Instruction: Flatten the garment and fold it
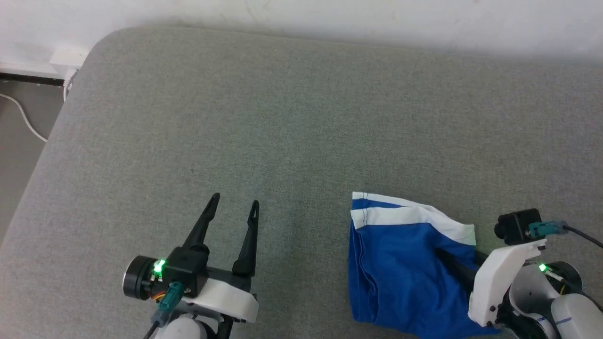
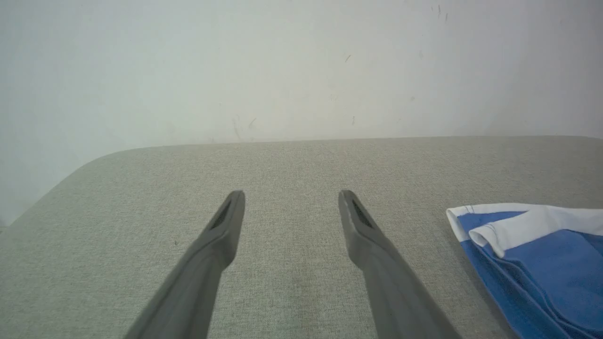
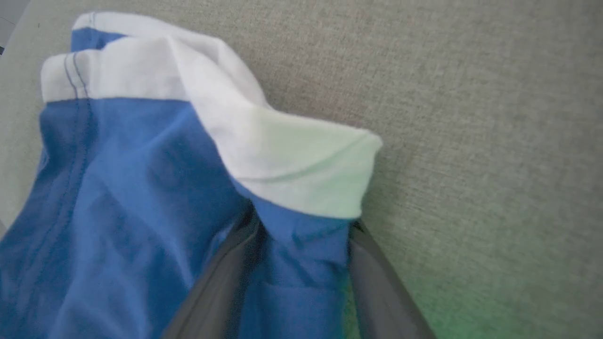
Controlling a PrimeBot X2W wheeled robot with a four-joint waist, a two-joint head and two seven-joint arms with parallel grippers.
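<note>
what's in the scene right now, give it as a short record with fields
surface: grey, padded
shorts: blue with white trim, folded over, a little rumpled, lying on the surface at the robot's right
left fingers: open, over bare surface, apart from the shorts
right fingers: one on each side of a fold of the shorts, just below the white trim; grip unclear
task state: shorts folded over, not spread out flat
</note>
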